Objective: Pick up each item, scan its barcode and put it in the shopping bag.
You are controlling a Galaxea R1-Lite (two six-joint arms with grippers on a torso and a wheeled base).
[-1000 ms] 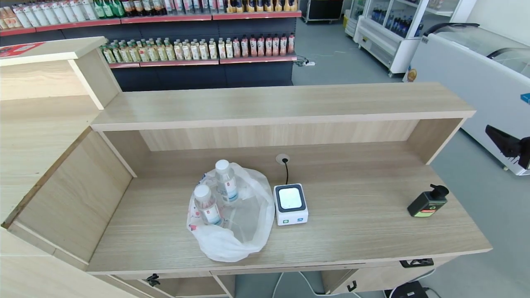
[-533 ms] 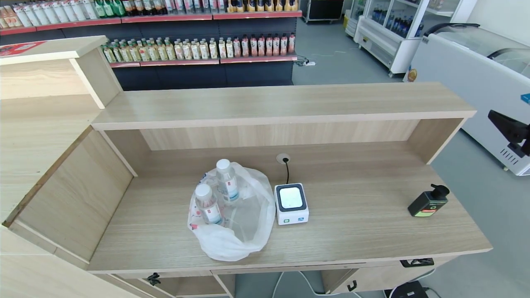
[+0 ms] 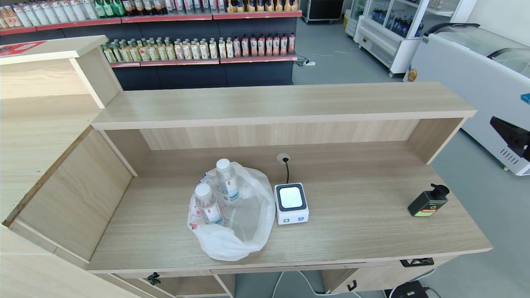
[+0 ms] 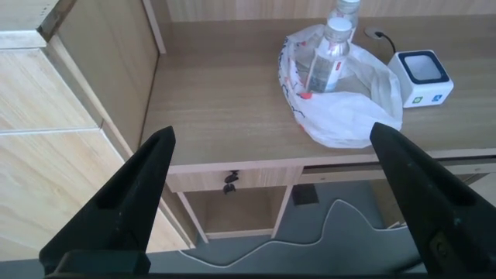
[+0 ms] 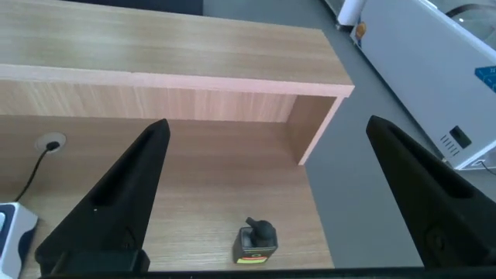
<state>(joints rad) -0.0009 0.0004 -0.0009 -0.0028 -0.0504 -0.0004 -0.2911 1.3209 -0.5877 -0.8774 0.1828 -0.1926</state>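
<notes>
Black pump bottle (image 3: 428,201) stands on the desk (image 3: 364,236), lower right of the head view, well apart from the scanner (image 3: 291,203) and the white shopping bag (image 3: 225,246) at centre, which holds two bottles (image 3: 207,203). Left jaws and right jaws gape wide, empty.

Desk (image 3: 364,219) free betw. scanner (image 3: 291,203) & pump bottle (image 3: 428,201); shelf (image 3: 281,103) overhead.

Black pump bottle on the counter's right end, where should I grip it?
Take the black pump bottle by its broad body, below the narrow pump head, coming from the right with the open right gripper; it seems upright with free space around.
</notes>
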